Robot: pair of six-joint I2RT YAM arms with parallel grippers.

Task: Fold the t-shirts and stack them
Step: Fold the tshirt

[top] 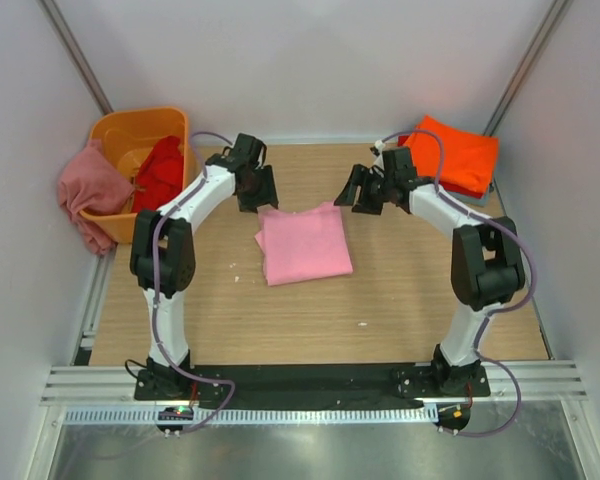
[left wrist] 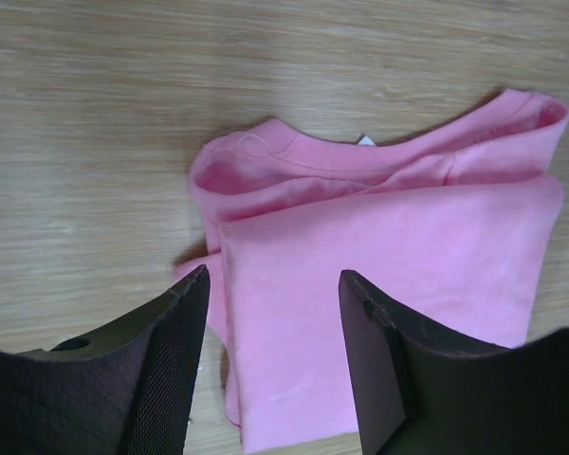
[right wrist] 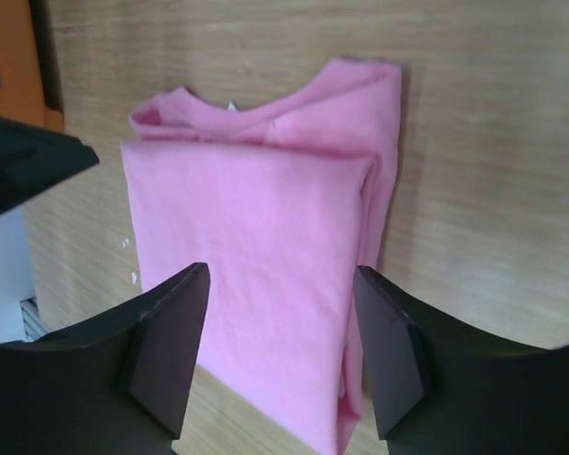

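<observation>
A light pink t-shirt (top: 303,244) lies folded into a rectangle in the middle of the table; it also shows in the left wrist view (left wrist: 389,256) and in the right wrist view (right wrist: 256,246). My left gripper (top: 258,190) hangs open and empty above its far left corner. My right gripper (top: 365,190) hangs open and empty above its far right corner. A folded orange t-shirt (top: 455,155) lies at the far right. A red t-shirt (top: 160,172) sits in the orange tub (top: 140,130). A dusty rose t-shirt (top: 90,190) hangs over the tub's left rim.
The tub stands at the table's far left corner. White walls close in the table on three sides. A grey edge shows under the orange shirt. The arm bases (top: 300,385) stand on a black strip at the near edge.
</observation>
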